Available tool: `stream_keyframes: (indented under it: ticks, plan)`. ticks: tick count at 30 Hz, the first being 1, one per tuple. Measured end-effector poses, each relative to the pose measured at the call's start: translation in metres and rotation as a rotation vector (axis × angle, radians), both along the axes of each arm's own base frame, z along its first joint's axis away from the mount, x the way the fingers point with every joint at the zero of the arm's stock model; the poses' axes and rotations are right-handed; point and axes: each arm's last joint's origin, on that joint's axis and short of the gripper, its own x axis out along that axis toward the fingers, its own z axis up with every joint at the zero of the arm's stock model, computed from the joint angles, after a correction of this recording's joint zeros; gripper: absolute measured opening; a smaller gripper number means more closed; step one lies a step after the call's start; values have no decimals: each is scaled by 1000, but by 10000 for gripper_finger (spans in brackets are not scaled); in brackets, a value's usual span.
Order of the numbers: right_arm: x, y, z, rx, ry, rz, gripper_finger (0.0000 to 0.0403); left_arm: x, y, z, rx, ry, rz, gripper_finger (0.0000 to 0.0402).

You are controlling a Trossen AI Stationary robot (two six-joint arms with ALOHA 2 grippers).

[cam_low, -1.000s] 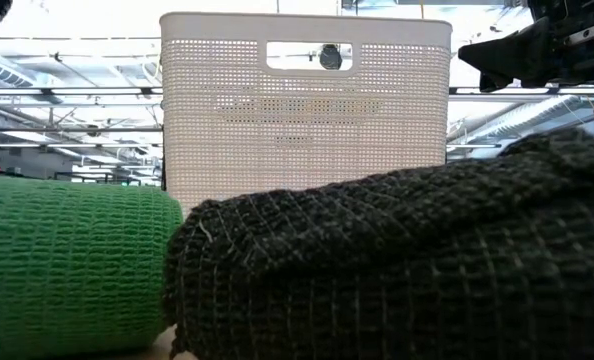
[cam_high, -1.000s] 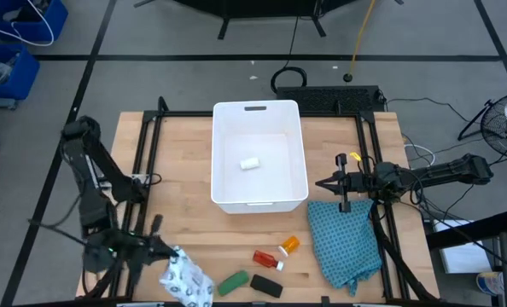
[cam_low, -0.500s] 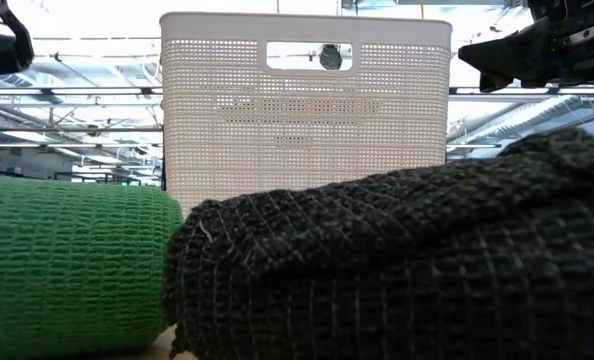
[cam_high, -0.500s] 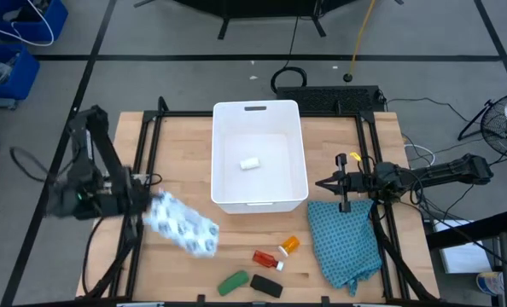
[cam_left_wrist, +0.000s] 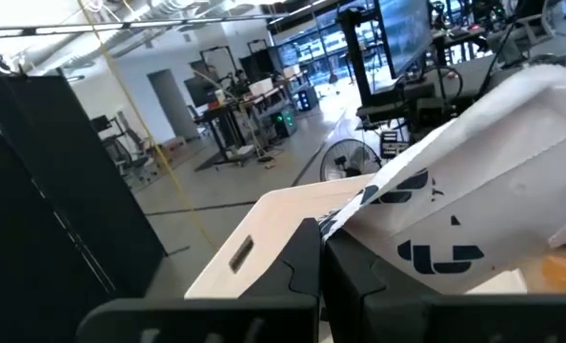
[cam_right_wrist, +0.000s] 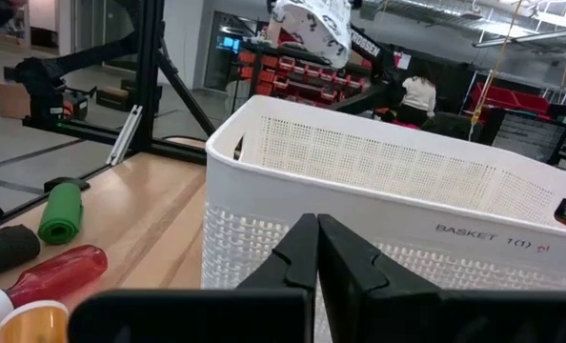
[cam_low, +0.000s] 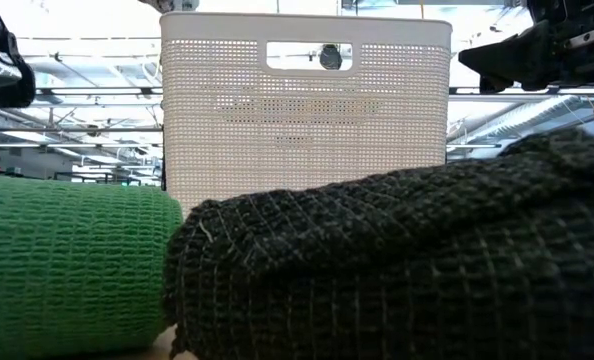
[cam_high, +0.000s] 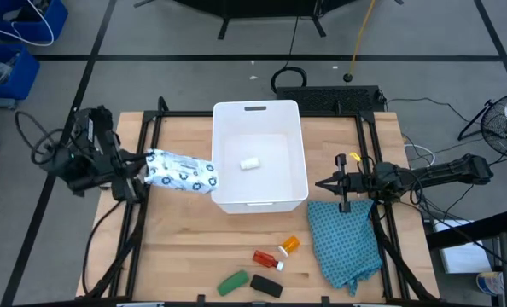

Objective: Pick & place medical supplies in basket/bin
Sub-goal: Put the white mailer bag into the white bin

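Note:
My left gripper (cam_high: 142, 168) is shut on the white printed flat packet (cam_high: 181, 173), up in the air just left of the white tub (cam_high: 259, 111). The packet also shows above the tub's rim in the right wrist view (cam_right_wrist: 312, 24). A small white cylinder (cam_high: 250, 163) lies on the tub's floor. The orange vial (cam_high: 289, 245), red tube (cam_high: 266, 258), green oblong (cam_high: 233, 282) and black oblong (cam_high: 266, 286) lie on the table near its near edge. My right gripper (cam_high: 322, 183) waits shut, right of the tub. My left gripper pinches the packet by its left end (cam_left_wrist: 359, 200) between both fingers, coming roughly level from the table's left. The packet is lifted clear of the table and sticks out toward the tub. Its free end (cam_high: 209, 177) reaches the tub's left rim.
A teal checked cloth (cam_high: 346, 243) lies at the table's right near corner, under my right arm. Black frame rails run along the table's left and right sides. In the low view the green oblong (cam_low: 67, 260) and black oblong (cam_low: 397, 270) fill the foreground before the tub (cam_low: 304, 110).
My left gripper has risen from the table's near left corner and moved toward the far edge and the tub, carrying the packet. The packet, lifted off the table, has swung round and now points level at the tub's left wall.

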Motion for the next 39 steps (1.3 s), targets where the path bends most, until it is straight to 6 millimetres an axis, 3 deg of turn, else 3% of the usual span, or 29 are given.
stream_keyframes:
  ticks: [6,14,19,23,27,33,39]
  plan:
    - [0,0,-1,-4,11,0,0,-7,19,-4,18,-10,-69,0]
    - [0,0,0,-22,-3,-1,0,-13,30,0,193,-107,-409,0]
    - [0,0,2,-24,-19,-2,0,-18,42,2,243,-125,-362,0]
    - [0,0,2,-22,-20,0,0,-33,72,7,170,-199,-259,0]
    - [0,0,2,-23,-21,1,0,-48,97,-5,121,-282,-306,0]
    - [0,0,2,-48,-23,-1,0,-38,73,-33,243,-210,-594,0]
    - [0,0,2,-48,-22,-1,0,-30,40,-60,176,-114,-975,0]
